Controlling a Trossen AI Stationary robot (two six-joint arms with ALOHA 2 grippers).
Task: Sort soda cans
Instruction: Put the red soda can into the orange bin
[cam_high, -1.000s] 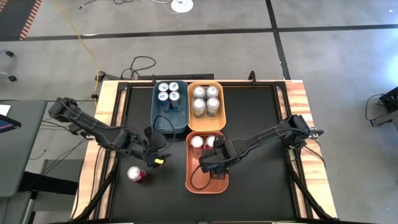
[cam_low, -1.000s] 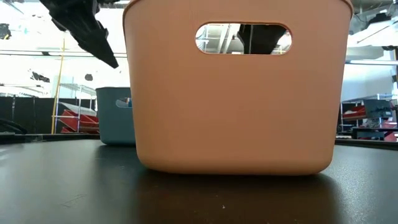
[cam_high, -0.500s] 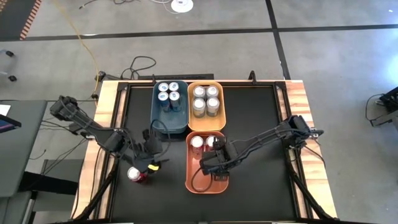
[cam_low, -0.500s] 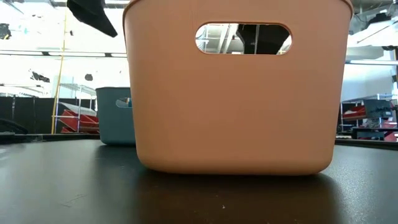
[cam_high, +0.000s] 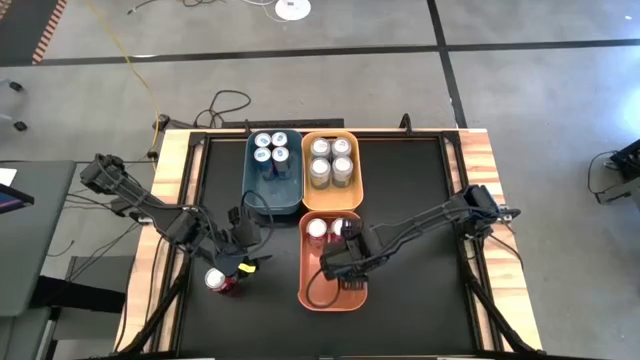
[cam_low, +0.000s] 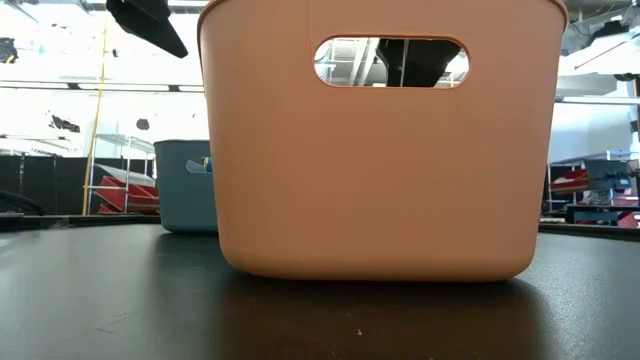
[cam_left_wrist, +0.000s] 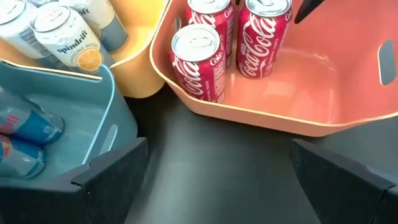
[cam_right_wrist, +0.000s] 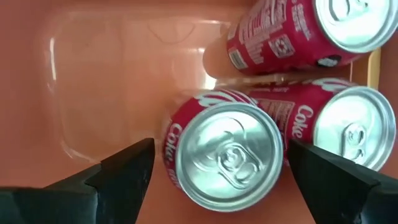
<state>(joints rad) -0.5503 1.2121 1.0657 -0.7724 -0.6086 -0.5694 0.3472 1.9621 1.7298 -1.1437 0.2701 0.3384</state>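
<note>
High view: we count four blue cans (cam_high: 271, 147) in the teal bin (cam_high: 272, 195), four silver cans (cam_high: 331, 160) in the yellow bin (cam_high: 331, 198), three red cans (cam_high: 318, 229) in the orange bin (cam_high: 335, 298). Fourth red can (cam_high: 220, 281) stands on the table (cam_high: 410, 180), under our spread-fingered, empty left gripper (cam_high: 240, 262). Right gripper (cam_high: 336, 262), fingers likewise apart, hangs over the orange bin.

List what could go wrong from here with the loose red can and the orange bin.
1. The open left tool hangs close beside the loose red can on the table, and the left wrist view does not show that can. A descent from here may knock it over.
2. The open right tool straddles a red can in the orange bin. A skewed lift could catch it and topple its neighbours.
</note>
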